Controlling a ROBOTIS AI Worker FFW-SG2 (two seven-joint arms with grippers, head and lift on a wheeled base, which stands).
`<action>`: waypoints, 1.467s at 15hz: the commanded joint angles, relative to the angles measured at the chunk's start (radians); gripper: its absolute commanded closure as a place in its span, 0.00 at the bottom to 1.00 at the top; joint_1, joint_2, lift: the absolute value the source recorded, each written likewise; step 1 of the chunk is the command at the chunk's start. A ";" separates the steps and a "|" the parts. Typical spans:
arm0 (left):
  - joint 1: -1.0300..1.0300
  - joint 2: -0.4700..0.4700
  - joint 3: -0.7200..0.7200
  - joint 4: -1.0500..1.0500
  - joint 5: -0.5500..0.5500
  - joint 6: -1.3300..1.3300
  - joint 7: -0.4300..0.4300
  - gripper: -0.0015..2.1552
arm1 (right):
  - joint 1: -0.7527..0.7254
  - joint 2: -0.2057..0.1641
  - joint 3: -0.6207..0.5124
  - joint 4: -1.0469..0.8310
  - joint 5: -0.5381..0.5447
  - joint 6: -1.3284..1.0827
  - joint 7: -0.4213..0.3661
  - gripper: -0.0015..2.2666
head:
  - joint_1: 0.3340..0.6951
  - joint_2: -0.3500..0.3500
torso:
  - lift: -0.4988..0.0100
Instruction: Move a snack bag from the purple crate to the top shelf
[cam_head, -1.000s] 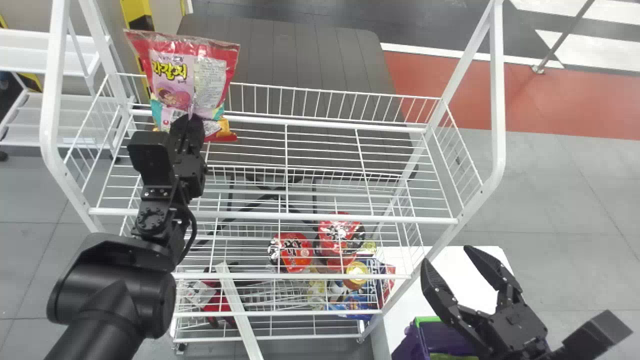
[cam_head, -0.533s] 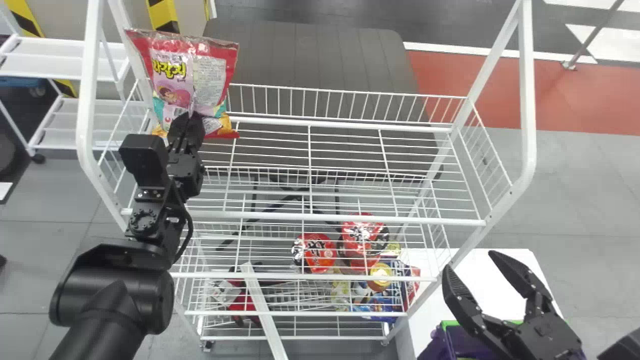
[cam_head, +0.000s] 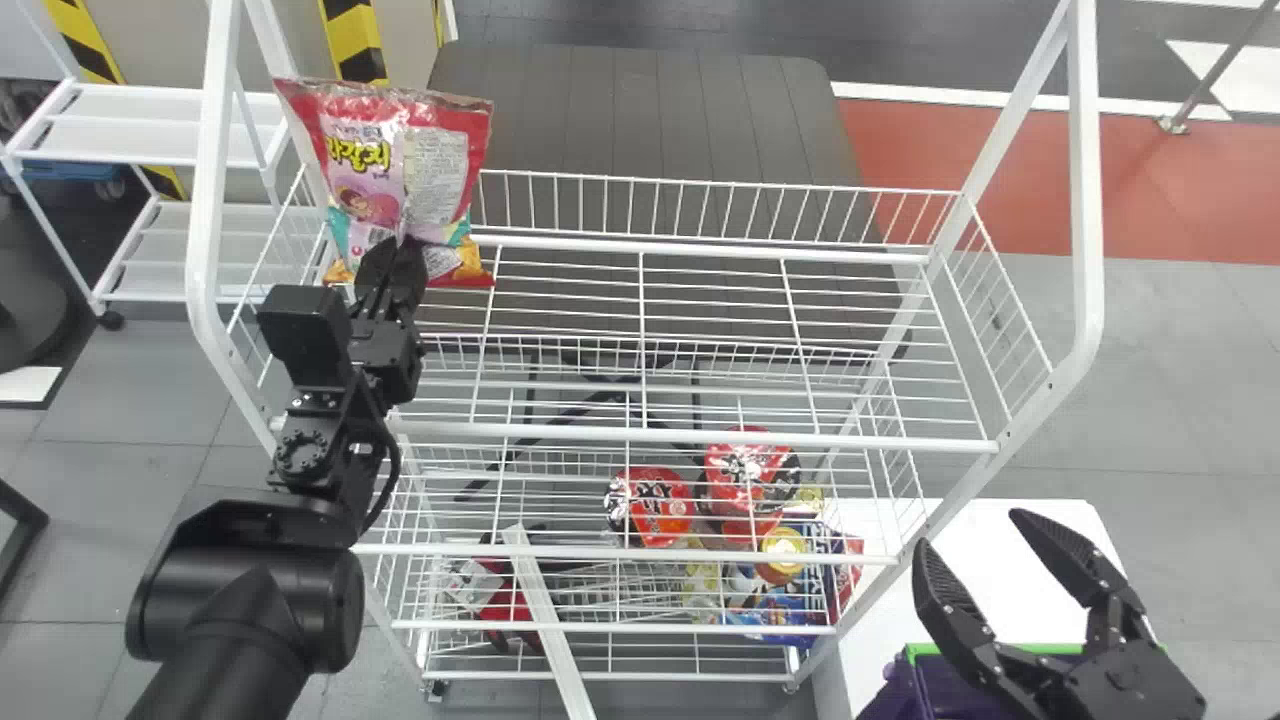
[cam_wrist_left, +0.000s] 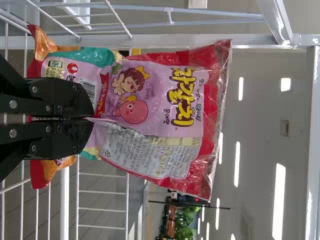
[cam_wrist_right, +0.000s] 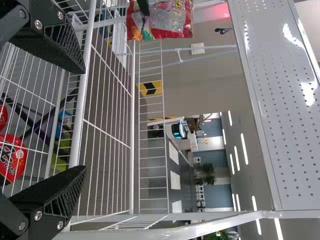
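My left gripper (cam_head: 385, 262) is at the left end of the top shelf (cam_head: 800, 438), shut on the snack bag (cam_head: 440, 165), which stands upright above it at the back left. In the left wrist view, the gripper (cam_wrist_left: 90, 119) pinches the pink and red snack bag (cam_wrist_left: 150, 95) near its lower part. My right gripper (cam_head: 1000, 560) stands open with nothing between its fingers, above the purple crate (cam_head: 965, 690) at the lower right. The right wrist view has this gripper (cam_wrist_right: 82, 120) open, with the snack bag (cam_wrist_right: 167, 22) farther off.
Red packages (cam_head: 650, 505) and other snacks lie on the lower shelves. The rack's white posts (cam_head: 1085, 200) rise at both ends. A white table (cam_head: 1000, 590) holds the crate, a dark table (cam_head: 650, 120) stands behind the rack, and another white rack (cam_head: 160, 130) is at the left.
The head view has swung left, so the rack and right gripper appear farther right. Against the rack, the left gripper and bag have shifted left. The bag stays gripped, and the right gripper stays open.
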 joint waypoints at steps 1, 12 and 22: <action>-0.005 0.000 0.004 0.020 0.008 -0.024 -0.006 0.50 | 0.002 -0.001 0.004 0.000 0.000 -0.012 0.000 0.07 | 1.00 0.39 | 0.98; -0.003 0.002 0.022 0.028 0.019 -0.034 -0.032 0.16 | 0.003 -0.001 0.005 0.002 0.002 -0.024 0.000 0.07 | 1.00 0.41 | 0.98; 0.270 0.004 0.057 -0.414 0.067 0.160 -0.046 0.06 | -0.032 -0.006 0.005 0.016 0.014 -0.015 -0.011 0.07 | 1.00 0.40 | 0.98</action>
